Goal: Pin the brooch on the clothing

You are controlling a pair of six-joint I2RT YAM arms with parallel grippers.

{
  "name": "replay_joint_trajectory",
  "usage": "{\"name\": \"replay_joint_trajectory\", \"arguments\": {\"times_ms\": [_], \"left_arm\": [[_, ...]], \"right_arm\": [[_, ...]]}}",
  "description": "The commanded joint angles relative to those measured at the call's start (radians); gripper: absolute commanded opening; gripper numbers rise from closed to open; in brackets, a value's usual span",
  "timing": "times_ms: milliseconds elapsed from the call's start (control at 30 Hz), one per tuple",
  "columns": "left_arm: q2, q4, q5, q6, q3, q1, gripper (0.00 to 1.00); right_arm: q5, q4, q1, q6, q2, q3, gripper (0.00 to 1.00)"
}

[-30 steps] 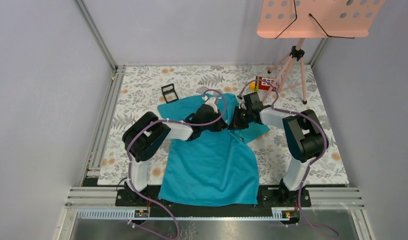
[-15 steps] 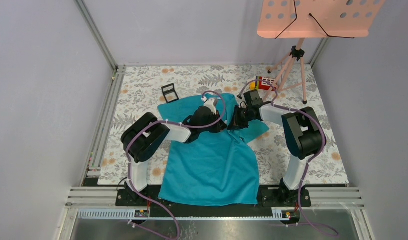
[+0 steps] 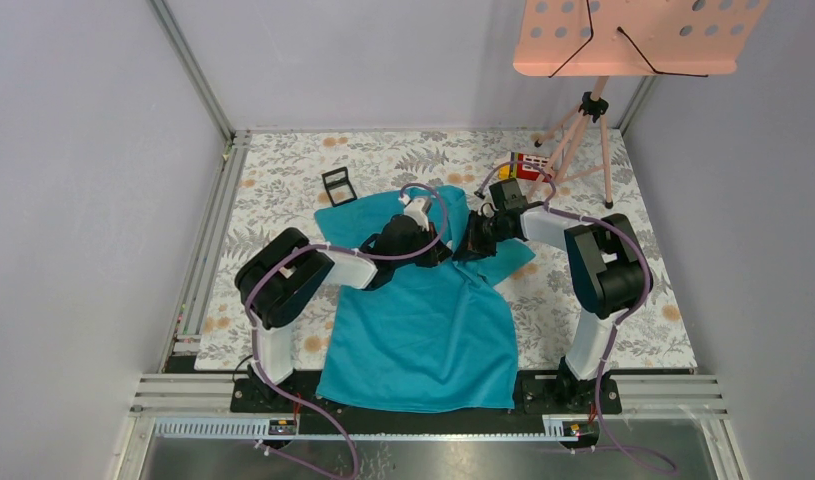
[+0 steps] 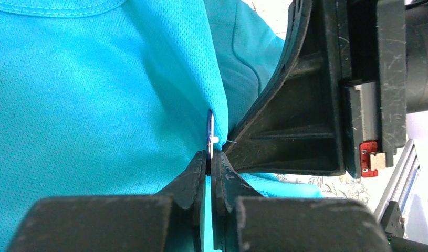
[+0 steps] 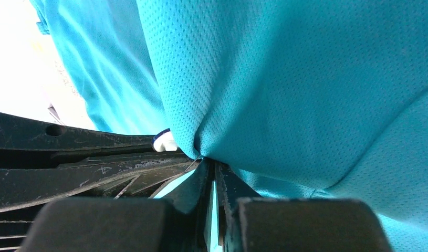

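The teal T-shirt (image 3: 423, 330) lies flat on the table with its collar end raised between the two grippers. My left gripper (image 3: 446, 247) is shut on the brooch (image 4: 210, 131), a thin dark-blue disc seen edge-on with a white nub on its back, pressed against a fold of the shirt (image 4: 96, 105). In the left wrist view the left gripper (image 4: 210, 156) meets the right gripper's finger (image 4: 290, 121) tip to tip. My right gripper (image 5: 212, 167) is shut on a pinched fold of the shirt (image 5: 306, 79). The brooch's white nub (image 5: 163, 140) shows beside that fold.
A small black square stand (image 3: 338, 184) sits on the floral mat left of the shirt. A pink music stand on a tripod (image 3: 583, 130) rises at the back right, with a red and yellow object (image 3: 523, 165) at its foot. Metal rails edge the table.
Both wrists have shifted slightly to the left and up, staying tip to tip at the shirt's collar end. Both grips are unchanged.
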Motion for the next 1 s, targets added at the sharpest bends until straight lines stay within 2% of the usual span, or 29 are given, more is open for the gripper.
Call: {"name": "replay_joint_trajectory", "arguments": {"times_ms": [0, 167, 467, 767, 900, 967], "left_arm": [[-0.096, 0.172, 0.068, -0.001, 0.005, -0.011, 0.00], [-0.139, 0.117, 0.060, 0.008, 0.007, -0.009, 0.00], [-0.206, 0.061, 0.115, 0.027, -0.013, 0.008, 0.00], [-0.337, -0.144, 0.264, 0.071, 0.018, 0.021, 0.00], [-0.434, -0.352, 0.365, 0.110, 0.076, 0.023, 0.00], [-0.477, -0.408, 0.411, 0.117, 0.088, 0.028, 0.00]], "right_arm": [[-0.034, -0.009, -0.011, 0.015, -0.044, 0.014, 0.10], [-0.027, -0.044, -0.028, 0.000, -0.159, -0.015, 0.20], [0.019, -0.198, -0.072, -0.067, -0.455, -0.107, 0.48], [0.060, -0.186, -0.093, -0.120, -0.857, -0.229, 0.60], [-0.001, -0.138, -0.092, -0.135, -1.031, -0.292, 0.61], [-0.046, -0.076, -0.092, -0.111, -1.120, -0.347, 0.64]]}}
